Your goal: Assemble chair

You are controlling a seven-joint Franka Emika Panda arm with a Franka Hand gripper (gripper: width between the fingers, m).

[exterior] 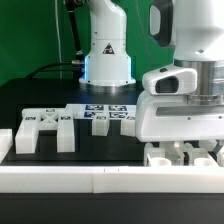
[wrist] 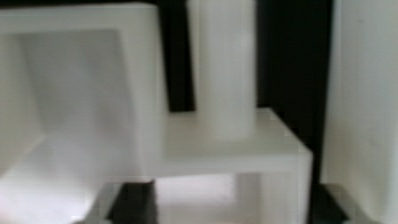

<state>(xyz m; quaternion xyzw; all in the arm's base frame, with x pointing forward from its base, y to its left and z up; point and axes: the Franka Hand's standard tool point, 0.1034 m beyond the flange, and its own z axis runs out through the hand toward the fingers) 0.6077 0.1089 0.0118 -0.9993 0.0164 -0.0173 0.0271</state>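
I am holding my pincer (exterior: pixel 184 146) over chair pieces (exterior: pixel 163 157) at the exterior view's lower right; I cannot tell its grip. Notched frames (exterior: pixel 45 128) are lying loose at its left, so most joining is waiting.

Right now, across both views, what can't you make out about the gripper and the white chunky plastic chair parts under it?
Gripper: exterior view, the chair parts and front rail cover the fingertips; open or shut unclear.
White chunky plastic chair parts: exterior view, the long white front rail hides their bases.
Wrist view: white pieces blurred, so parts are indistinguishable.
Small white block: cut by the exterior view's left edge.
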